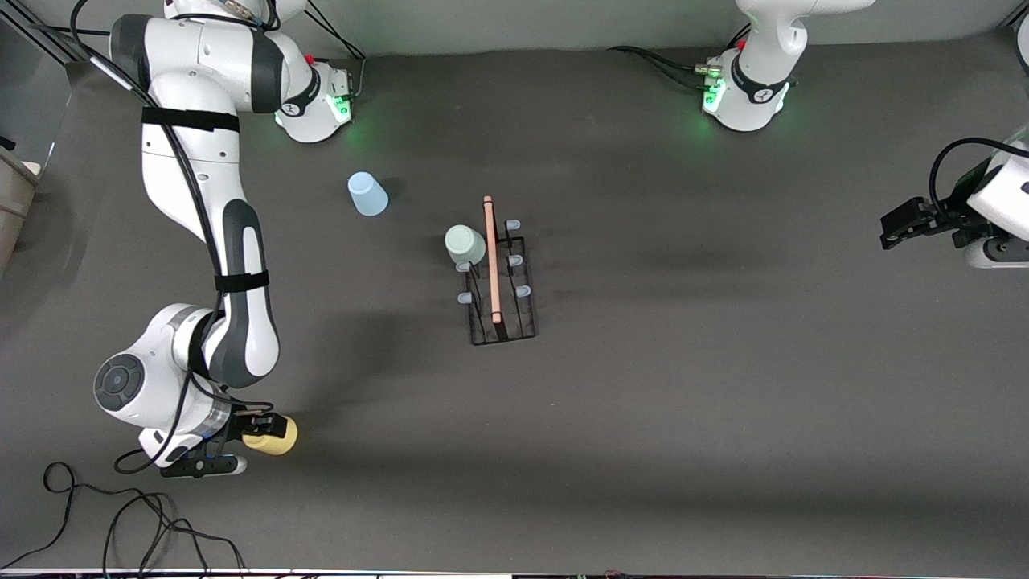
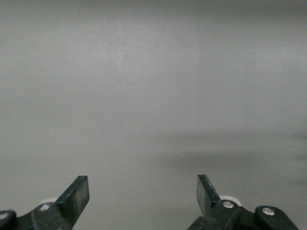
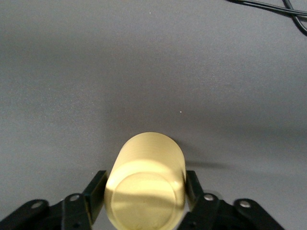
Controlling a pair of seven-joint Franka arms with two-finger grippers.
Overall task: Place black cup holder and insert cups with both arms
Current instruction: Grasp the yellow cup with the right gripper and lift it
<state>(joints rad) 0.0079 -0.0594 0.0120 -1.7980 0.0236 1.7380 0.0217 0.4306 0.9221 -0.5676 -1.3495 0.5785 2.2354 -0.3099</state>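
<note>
Across the front view, the black cup holder (image 1: 500,281) stands about mid-table, its wooden handle (image 1: 491,259) running toward the camera. The mint cup (image 1: 465,244) sits upside down on a peg at the rack's edge nearest the right arm's end. The blue cup (image 1: 367,194) rests inverted on the grey table (image 1: 723,402), farther from the camera than the rack and nearer the right arm's base. Wide bare mat lies all around the rack. The right gripper (image 1: 259,434) is low at the camera-side edge of the table, at the right arm's end, closing on the yellow cup (image 1: 273,435); a loose black cable (image 1: 120,515) curls on the table just by it. The left gripper (image 1: 904,225) waits at the left arm's end of the table, well apart from everything.

From the left wrist view, the left gripper's (image 2: 143,196) fingers (image 2: 76,196) stand wide apart over plain mat.

From the right wrist view, the right gripper (image 3: 145,191) is closing on the yellow cup (image 3: 146,187) from both sides, its closed bottom facing the camera; open mat runs ahead up to a cable (image 3: 268,9).
</note>
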